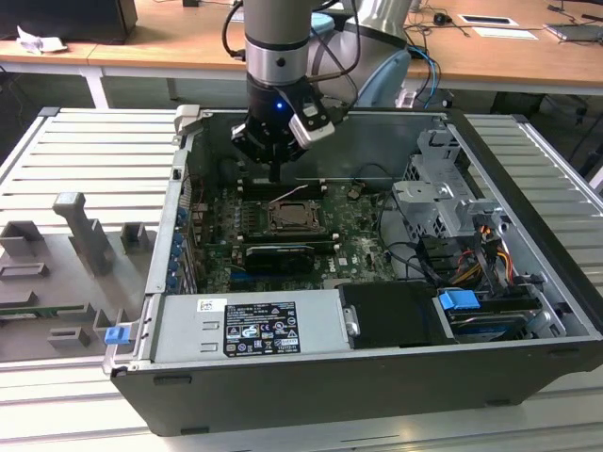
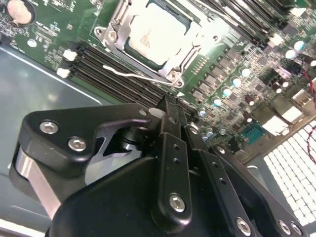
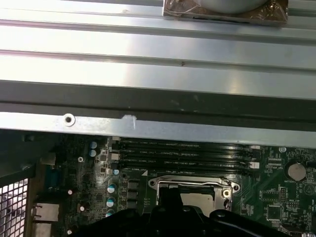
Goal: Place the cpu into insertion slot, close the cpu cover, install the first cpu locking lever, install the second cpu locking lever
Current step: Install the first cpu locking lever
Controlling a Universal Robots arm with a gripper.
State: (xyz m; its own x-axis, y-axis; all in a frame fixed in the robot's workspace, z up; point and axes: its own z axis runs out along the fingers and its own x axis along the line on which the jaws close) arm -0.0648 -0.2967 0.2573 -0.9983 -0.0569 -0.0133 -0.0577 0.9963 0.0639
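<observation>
Over the memory slots (image 2: 94, 59) just beside the insertion slot (image 1: 294, 217), gripper (image 1: 275, 173) hangs tip-down, fingers (image 2: 171, 133) clenched together, nothing held. Cpu (image 2: 152, 33) sits flat inside the slot, pale top up. Cpu cover (image 2: 114, 23) lies down around it, framing the chip. Thin wire lever (image 2: 129, 73) sticks out from the slot's edge on the memory-slot side, near the fingertips. Green board (image 2: 44, 34) surrounds the slot, inside the open computer case (image 1: 377, 377).

Print on power-supply label (image 1: 259, 327) illegible.
</observation>
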